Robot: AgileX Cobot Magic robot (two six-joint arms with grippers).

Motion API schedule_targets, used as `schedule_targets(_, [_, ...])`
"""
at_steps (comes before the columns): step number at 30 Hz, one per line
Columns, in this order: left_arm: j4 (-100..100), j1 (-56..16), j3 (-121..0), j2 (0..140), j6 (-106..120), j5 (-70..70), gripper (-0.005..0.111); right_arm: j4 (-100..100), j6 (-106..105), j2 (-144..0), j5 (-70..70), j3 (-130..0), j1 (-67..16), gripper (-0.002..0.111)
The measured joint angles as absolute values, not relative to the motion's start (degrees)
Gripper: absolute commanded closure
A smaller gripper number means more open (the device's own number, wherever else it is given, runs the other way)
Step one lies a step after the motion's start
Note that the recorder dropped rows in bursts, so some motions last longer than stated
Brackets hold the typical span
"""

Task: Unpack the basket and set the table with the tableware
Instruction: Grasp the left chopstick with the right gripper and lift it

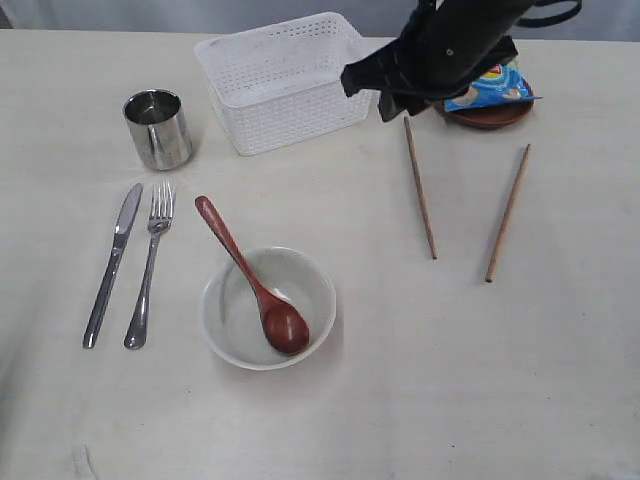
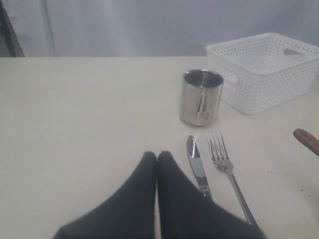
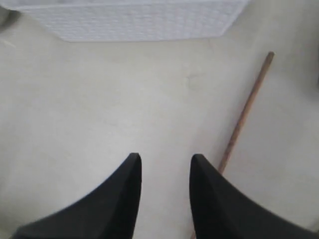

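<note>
Exterior view: basket (image 1: 280,80) at 12 o'clock on the table (image 1: 420,400), and it looks empty to us. Cup (image 1: 157,128) at 10, knife (image 1: 113,265) and fork (image 1: 150,262) side by side at 9. Bowl (image 1: 268,307) at 6 with the spoon (image 1: 252,277) resting in it. Two chopsticks (image 1: 420,187) at 3, splayed apart. Plate (image 1: 490,117) at 1, under a chips bag (image 1: 488,88). Right arm (image 1: 450,45) hangs over that corner.

Left wrist view: left gripper (image 2: 157,157) has its fingers pressed together, holding nothing, near the knife.

Right wrist view: right gripper (image 3: 164,159) has its fingers parted and empty over bare table, with one chopstick just beside.

We judge unpacking done. What seems left is pairing the chopsticks and placing the plate.
</note>
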State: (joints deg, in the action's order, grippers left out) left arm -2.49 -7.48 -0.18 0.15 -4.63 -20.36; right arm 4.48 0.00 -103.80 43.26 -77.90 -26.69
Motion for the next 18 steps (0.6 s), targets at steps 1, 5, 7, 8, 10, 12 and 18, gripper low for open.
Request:
schedule_targets(1, [-2.5, -7.5, -0.2, 0.1, -4.6, -20.4, 0.107, 4.5, 0.0, -105.2, 43.2, -77.9, -25.9, 0.076])
schedule_targets(5, [-2.5, -7.5, -0.2, 0.1, -4.6, -20.4, 0.107, 2.5, 2.4, -112.4, 43.2, -77.9, -24.5, 0.076])
schedule_targets(7, [-2.5, -7.5, -0.2, 0.1, -4.6, -20.4, 0.107, -1.7, 5.8, -115.7, 43.1, -77.9, -24.5, 0.076])
schedule_targets(8, [-2.5, -7.5, -0.2, 0.1, -4.6, -20.4, 0.107, -4.3, 7.9, -117.1, 43.0, -77.9, -24.5, 0.076])
schedule_targets(10, [-2.5, -7.5, -0.2, 0.1, -4.6, -20.4, 0.107, -6.8, 10.1, -118.4, 42.1, -77.9, -24.5, 0.076])
schedule_targets(12, [-2.5, -7.5, -0.2, 0.1, -4.6, -20.4, 0.107, -7.4, 10.6, -119.2, 40.9, -77.9, -24.5, 0.076])
schedule_targets(18, [-2.5, -7.5, -0.2, 0.1, -4.6, -20.4, 0.107, -7.8, 10.7, -122.5, 40.7, -79.8, -24.5, 0.077])
